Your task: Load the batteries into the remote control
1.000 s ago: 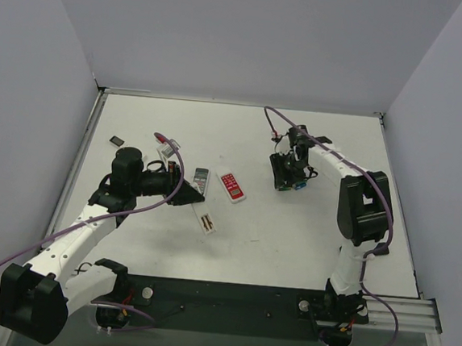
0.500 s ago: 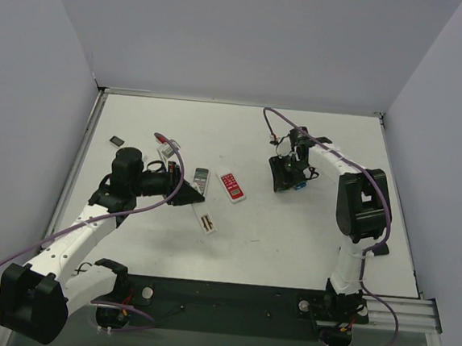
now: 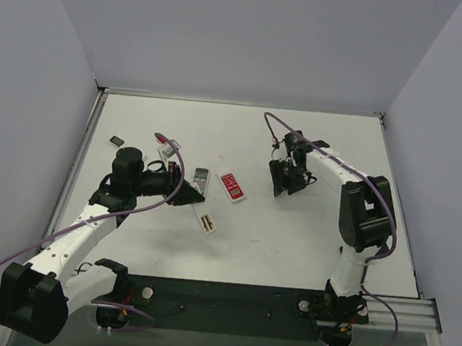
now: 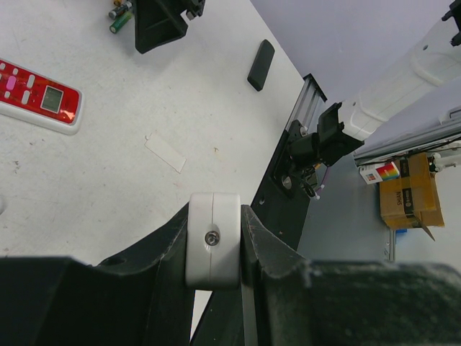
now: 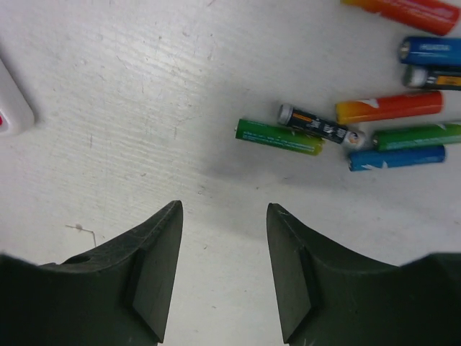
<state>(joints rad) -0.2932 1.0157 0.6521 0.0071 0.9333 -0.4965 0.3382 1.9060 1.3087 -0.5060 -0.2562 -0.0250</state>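
Between the dark fingers (image 4: 162, 259) of the left gripper (image 4: 214, 213), a white rounded plastic block (image 4: 213, 259) showed only its end face; the rest was hidden. In the right wrist view, an orange-red cylindrical battery (image 5: 403, 9) ran off the top edge, a blue battery (image 5: 432, 52) off the right, and a white plastic corner (image 5: 11, 104) off the left.
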